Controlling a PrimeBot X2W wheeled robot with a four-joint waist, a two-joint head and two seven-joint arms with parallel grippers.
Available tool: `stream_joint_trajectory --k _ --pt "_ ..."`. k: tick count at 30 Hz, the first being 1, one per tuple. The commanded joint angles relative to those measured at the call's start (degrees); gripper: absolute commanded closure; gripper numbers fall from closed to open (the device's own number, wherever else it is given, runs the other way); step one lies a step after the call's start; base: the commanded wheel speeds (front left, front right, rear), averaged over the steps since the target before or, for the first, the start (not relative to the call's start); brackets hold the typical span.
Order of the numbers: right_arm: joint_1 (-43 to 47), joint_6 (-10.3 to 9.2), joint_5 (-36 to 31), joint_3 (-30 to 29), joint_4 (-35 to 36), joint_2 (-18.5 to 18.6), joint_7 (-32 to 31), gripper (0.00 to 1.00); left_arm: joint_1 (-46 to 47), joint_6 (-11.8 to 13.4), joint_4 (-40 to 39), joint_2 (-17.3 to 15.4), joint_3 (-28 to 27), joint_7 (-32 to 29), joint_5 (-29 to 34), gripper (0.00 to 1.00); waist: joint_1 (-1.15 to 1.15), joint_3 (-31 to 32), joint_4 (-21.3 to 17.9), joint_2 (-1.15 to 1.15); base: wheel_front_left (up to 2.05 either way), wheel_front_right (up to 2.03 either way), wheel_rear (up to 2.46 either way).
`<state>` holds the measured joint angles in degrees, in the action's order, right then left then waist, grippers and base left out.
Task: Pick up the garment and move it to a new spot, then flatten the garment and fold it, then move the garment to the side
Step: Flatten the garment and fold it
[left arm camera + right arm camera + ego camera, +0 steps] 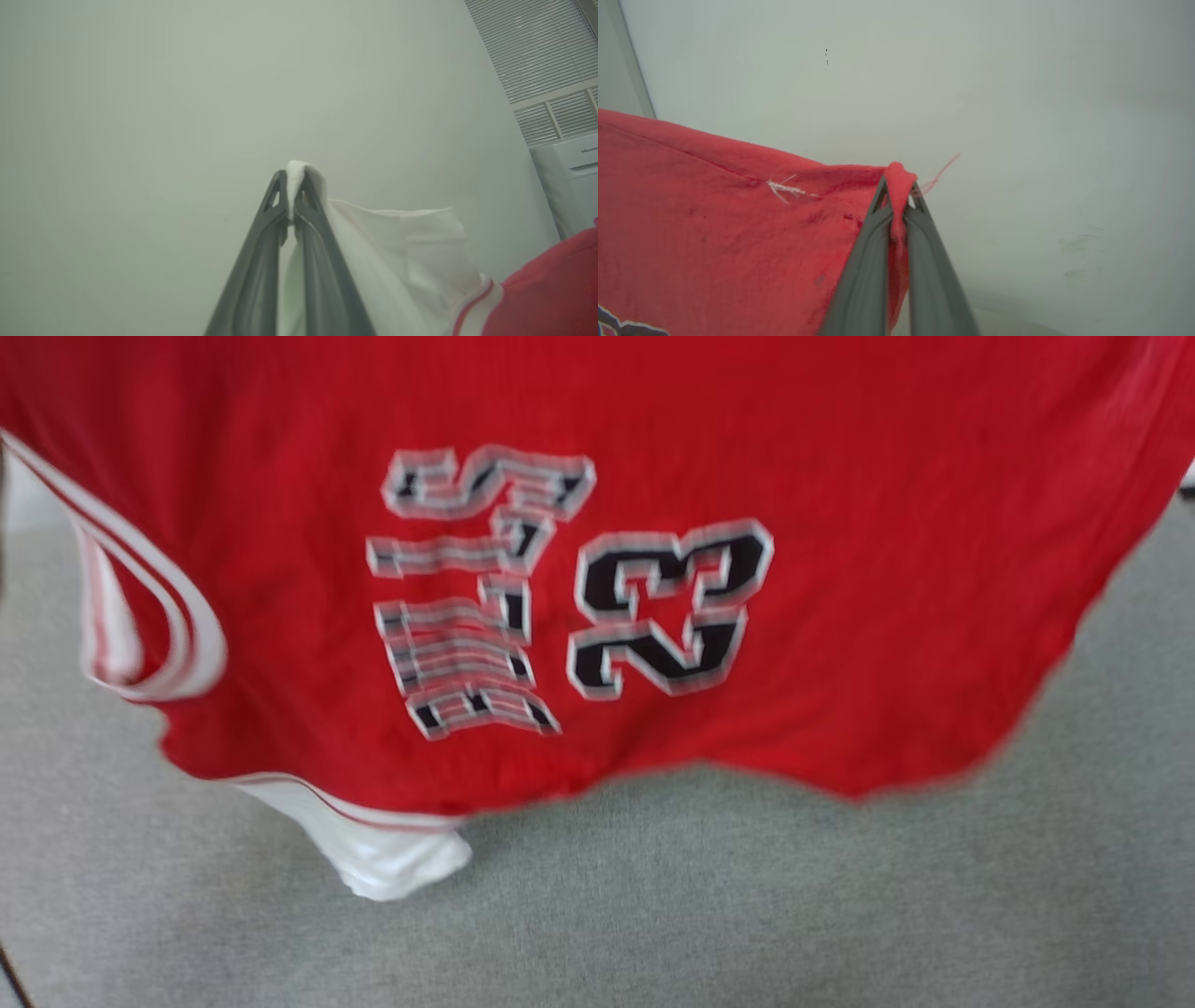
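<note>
The garment (pixel 840 569) hangs spread in the air across the head view, red, with its black white-outlined lettering turned sideways. A white sleeve droops at its lower left. My left gripper (pixel 293 179) is shut on a white sleeve edge of the garment (pixel 411 252), which trails off to the right. My right gripper (pixel 899 184) is shut on a pinched red corner of the garment (pixel 714 224), and the red cloth stretches away to the left with a loose thread at the tip.
A grey surface (pixel 747 915) lies below the hanging cloth. Both wrist views face a pale wall (pixel 140 116). A white air-conditioning unit (pixel 570 182) and window blinds (pixel 537 46) stand at the right of the left wrist view.
</note>
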<state>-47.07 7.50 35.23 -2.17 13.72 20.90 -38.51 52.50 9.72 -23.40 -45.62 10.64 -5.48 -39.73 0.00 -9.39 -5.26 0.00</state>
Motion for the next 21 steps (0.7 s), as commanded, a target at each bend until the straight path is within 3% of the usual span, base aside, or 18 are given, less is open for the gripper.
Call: stream_joint_trajectory --k 1,11,21 --pt "-2.18 -0.02 -0.67 -0.18 -0.59 -0.40 0.34 1.00 2.99 -0.76 1.77 0.66 -0.27 -0.52 -1.24 1.00 0.00 -4.11 0.15 0.00 0.00 0.00 0.00" --pt "-16.80 -0.03 -4.90 2.20 -8.94 0.05 5.52 1.00 25.48 -7.58 18.25 2.57 2.74 0.31 0.36 1.00 0.00 -16.24 1.52 0.00 0.00 0.00 0.00" --pt "-31.74 -0.03 -11.19 5.46 -22.89 -0.55 15.21 1.00 44.30 -11.71 37.71 7.34 6.74 5.52 5.69 1.00 0.00 -24.13 2.68 0.00 0.00 0.00 0.00"
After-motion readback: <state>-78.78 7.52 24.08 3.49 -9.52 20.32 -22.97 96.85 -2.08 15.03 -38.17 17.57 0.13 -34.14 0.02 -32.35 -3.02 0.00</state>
